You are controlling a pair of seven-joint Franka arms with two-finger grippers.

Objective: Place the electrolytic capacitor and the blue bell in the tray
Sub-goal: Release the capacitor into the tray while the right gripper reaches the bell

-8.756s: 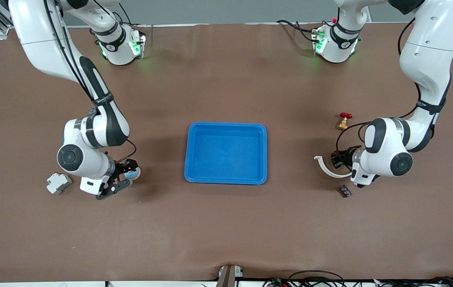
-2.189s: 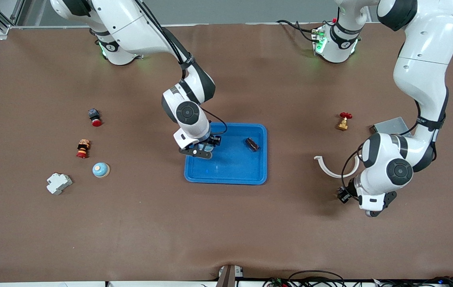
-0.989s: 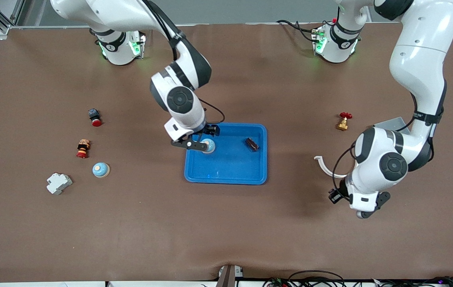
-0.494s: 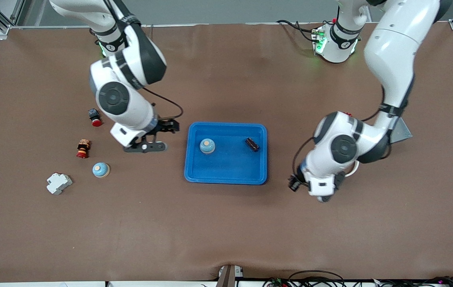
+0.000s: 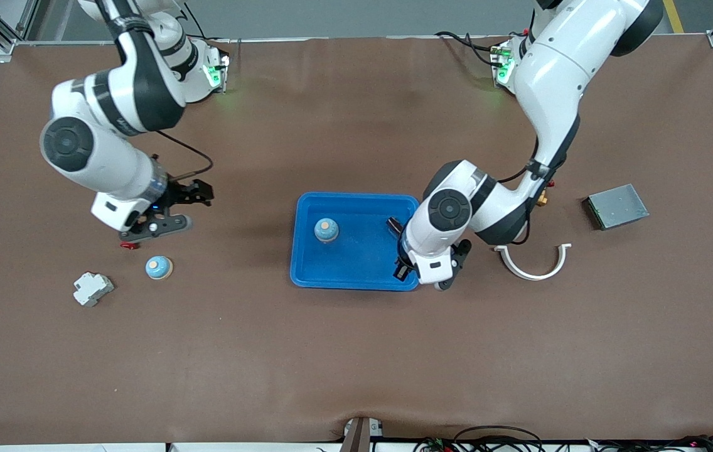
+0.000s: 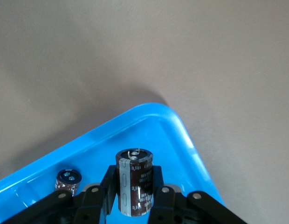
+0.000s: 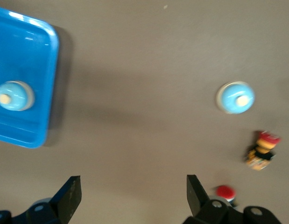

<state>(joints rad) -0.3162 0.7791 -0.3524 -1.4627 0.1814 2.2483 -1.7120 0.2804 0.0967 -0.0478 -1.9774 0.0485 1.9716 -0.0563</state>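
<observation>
The blue tray [image 5: 356, 263] lies mid-table. One blue bell [image 5: 326, 230] sits inside it, and a dark electrolytic capacitor [image 6: 68, 181] lies in it too. My left gripper [image 5: 404, 267] hangs over the tray's corner toward the left arm's end, shut on a second brown electrolytic capacitor [image 6: 134, 182] held upright between its fingers. A second blue bell [image 5: 159, 267] rests on the table toward the right arm's end. My right gripper [image 5: 162, 213] is open and empty over the table, above that bell's area; its wrist view shows both bells [image 7: 235, 98] and the tray [image 7: 23, 70].
A white breaker [image 5: 93, 289] lies beside the loose bell. A red-and-yellow part [image 7: 261, 150] and a red button [image 7: 224, 191] sit under the right gripper. Toward the left arm's end are a white curved piece [image 5: 504, 253] and a grey metal box [image 5: 617, 206].
The right gripper has drawn away from the tray toward its own end, leaving a bell inside. The left arm has swung in with a capacitor to the tray's corner.
</observation>
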